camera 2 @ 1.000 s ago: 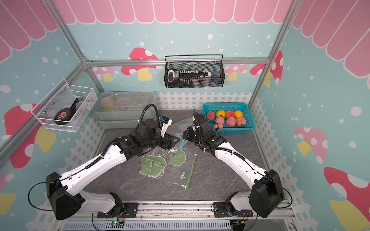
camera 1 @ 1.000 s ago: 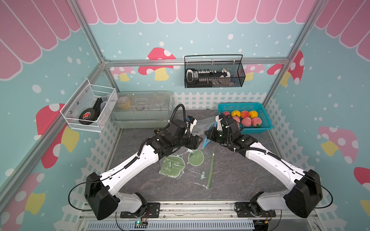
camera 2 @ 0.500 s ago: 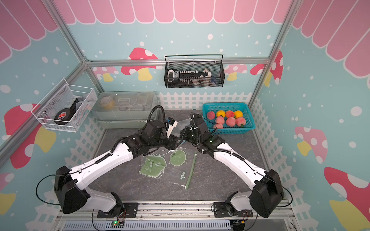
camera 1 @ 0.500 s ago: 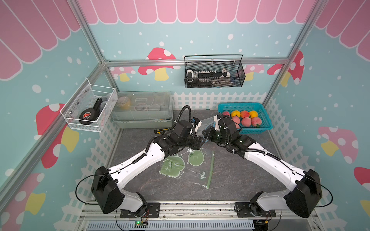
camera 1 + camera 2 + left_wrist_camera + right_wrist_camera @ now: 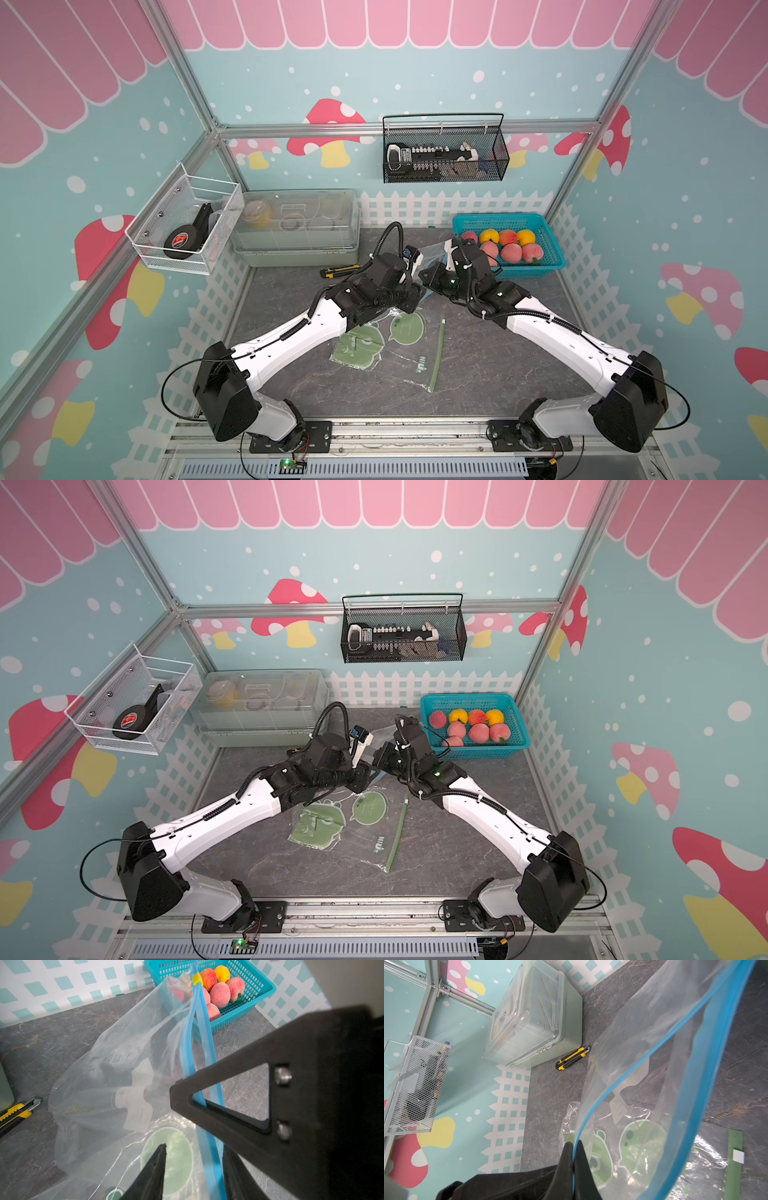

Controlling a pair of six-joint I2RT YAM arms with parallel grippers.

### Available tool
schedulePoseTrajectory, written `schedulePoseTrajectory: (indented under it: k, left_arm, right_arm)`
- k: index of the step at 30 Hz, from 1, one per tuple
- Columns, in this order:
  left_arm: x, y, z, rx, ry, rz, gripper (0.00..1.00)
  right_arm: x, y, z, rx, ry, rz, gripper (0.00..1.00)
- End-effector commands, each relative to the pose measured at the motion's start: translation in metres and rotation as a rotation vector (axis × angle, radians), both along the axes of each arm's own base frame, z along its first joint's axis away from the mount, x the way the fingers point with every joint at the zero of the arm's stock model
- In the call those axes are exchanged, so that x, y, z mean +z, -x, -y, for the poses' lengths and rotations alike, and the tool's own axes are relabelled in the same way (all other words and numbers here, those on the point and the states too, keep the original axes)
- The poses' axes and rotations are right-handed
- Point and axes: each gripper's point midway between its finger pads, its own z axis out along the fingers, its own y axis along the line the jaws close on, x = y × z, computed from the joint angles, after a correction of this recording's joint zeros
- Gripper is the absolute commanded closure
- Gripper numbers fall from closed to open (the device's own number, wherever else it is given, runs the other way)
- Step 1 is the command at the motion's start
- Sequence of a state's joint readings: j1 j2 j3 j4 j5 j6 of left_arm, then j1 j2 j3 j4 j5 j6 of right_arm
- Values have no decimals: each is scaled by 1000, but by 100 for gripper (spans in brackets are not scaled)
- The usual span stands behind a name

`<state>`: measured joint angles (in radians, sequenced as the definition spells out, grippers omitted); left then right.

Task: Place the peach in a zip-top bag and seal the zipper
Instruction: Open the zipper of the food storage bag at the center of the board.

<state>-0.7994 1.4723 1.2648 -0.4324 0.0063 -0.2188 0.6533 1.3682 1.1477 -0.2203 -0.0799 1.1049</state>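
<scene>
The left claw (image 5: 168, 1117) stands spread, with the blue zipper (image 5: 204, 1028) of the clear zip-top bag (image 5: 116, 1047) running through its gap. The bag hangs above the counter (image 5: 291, 374) with its mouth parted. The zipper's long axis runs from the claws back to a yellow slider (image 5: 197, 979). The right claw (image 5: 573, 1145) is pressed together, pinching one blue strip. The peaches (image 5: 511, 251) lie in the teal basket (image 5: 532, 272) at the rear right. The bag's white label (image 5: 135, 1095) is unreadable. A second bag (image 5: 399, 365) lies flat, with green cartoon prints and unclear lettering.
</scene>
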Motion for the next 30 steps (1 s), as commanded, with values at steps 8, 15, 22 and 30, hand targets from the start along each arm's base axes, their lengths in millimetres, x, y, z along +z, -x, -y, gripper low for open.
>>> schedulePoseTrajectory:
  k: [8, 15, 22, 30]
  left_arm:
    - [11, -10, 1, 46, -3, 59, 100]
    - [16, -14, -10, 155, 38, 49, 100]
    - [23, -12, -14, 195, 88, 44, 100]
    - [32, -7, -15, 184, 123, 43, 100]
  right_arm:
    - [8, -2, -5, -4, -20, 8, 100]
    - [37, 0, 12, 17, 122, 133, 54]
    - [37, 9, 70, -123, 331, 195, 50]
    - [11, 8, 74, -76, 329, 145, 52]
